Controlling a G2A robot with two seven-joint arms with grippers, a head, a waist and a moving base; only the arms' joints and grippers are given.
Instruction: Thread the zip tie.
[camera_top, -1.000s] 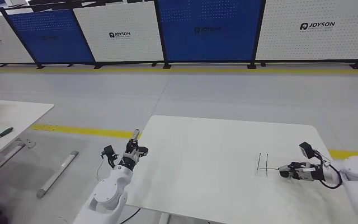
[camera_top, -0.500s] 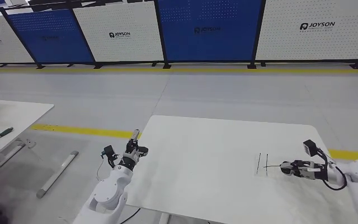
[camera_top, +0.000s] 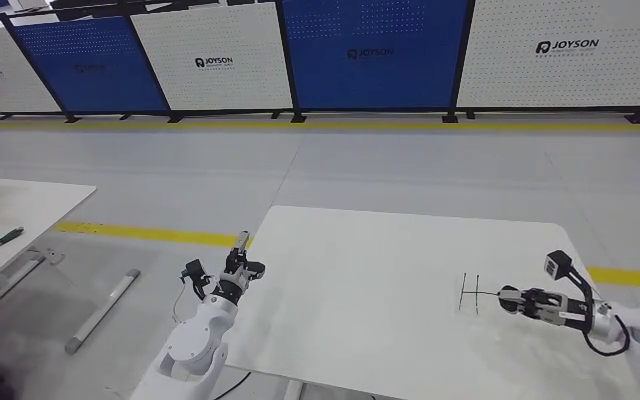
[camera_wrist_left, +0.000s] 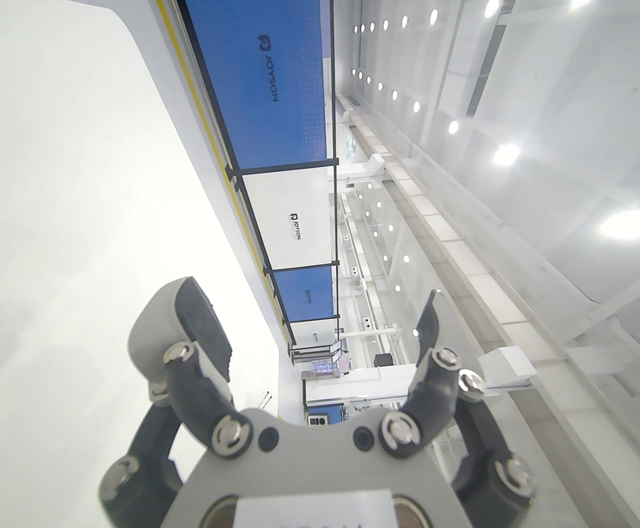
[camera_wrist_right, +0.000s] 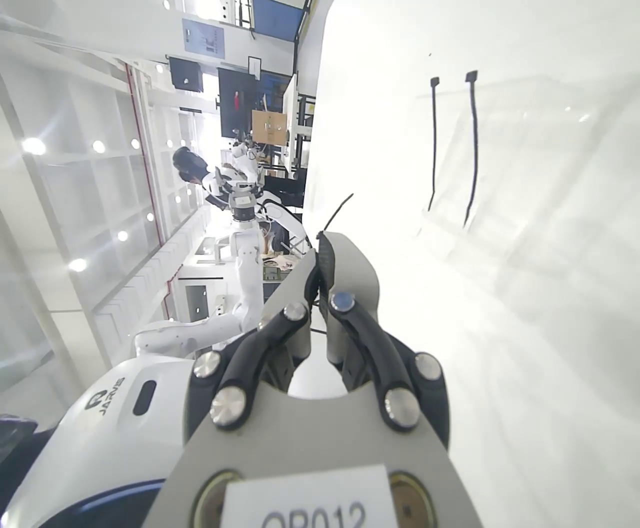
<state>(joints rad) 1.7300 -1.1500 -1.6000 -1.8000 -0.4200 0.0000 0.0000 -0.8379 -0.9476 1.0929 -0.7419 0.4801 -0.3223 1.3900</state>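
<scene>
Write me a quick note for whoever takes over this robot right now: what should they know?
Left pincer: open, empty, by the left edge of the white table, far from the ties.
Right pincer: shut on one black zip tie, an end poking out past its fingertips.
Two spare zip ties lie side by side on the table just ahead of it.
Done: one tie gripped.
Left: the threading; no loop made yet.

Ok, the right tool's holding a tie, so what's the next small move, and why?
Probably bring the right tool across the table toward the left tool. The right one is shut on a tie, one end sticking out past the tips; the left one is open, holds nothing and sits at the opposite table edge. Threading likely needs both.
</scene>
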